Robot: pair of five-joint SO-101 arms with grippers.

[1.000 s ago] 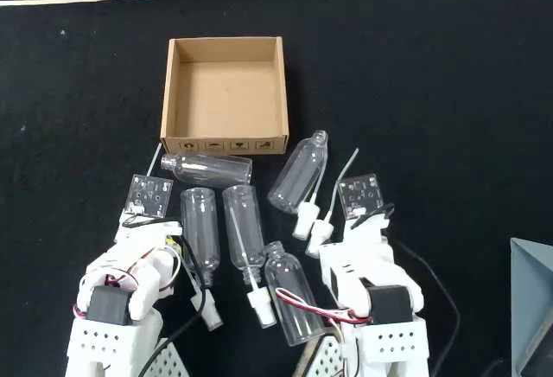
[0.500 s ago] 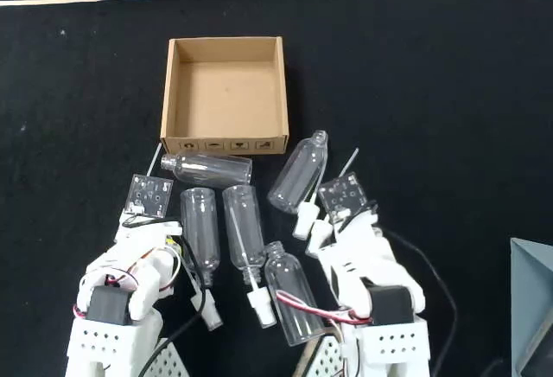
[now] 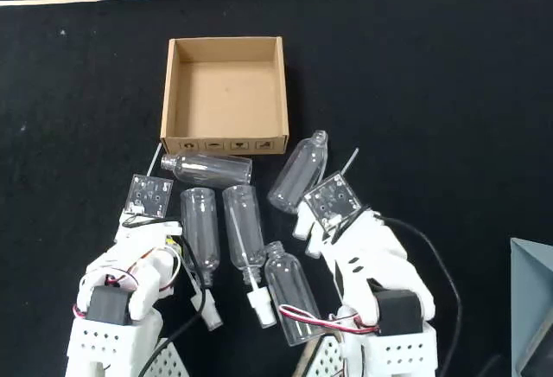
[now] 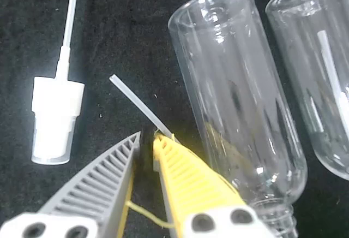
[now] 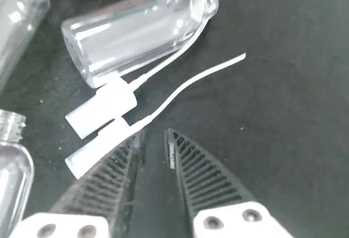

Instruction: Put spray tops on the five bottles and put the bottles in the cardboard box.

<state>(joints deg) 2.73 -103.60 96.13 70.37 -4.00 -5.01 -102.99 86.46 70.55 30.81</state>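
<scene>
At the left of the table [image 3: 449, 92], the left tool [image 4: 146, 137] is kept still, barely parted, gripping nothing, beside a lying bottle [image 4: 240, 101]. The cardboard box [image 3: 223, 144] is left unfilled. Rightward, the right tool [image 5: 155, 134], narrowly open and empty, has been swung over a loose spray top [image 5: 95, 148]; a first pickup is judged near.

text: none legible | cardboard box [image 3: 225, 145] front wall: small dark symbols [image 3: 235, 146], unreadable
</scene>
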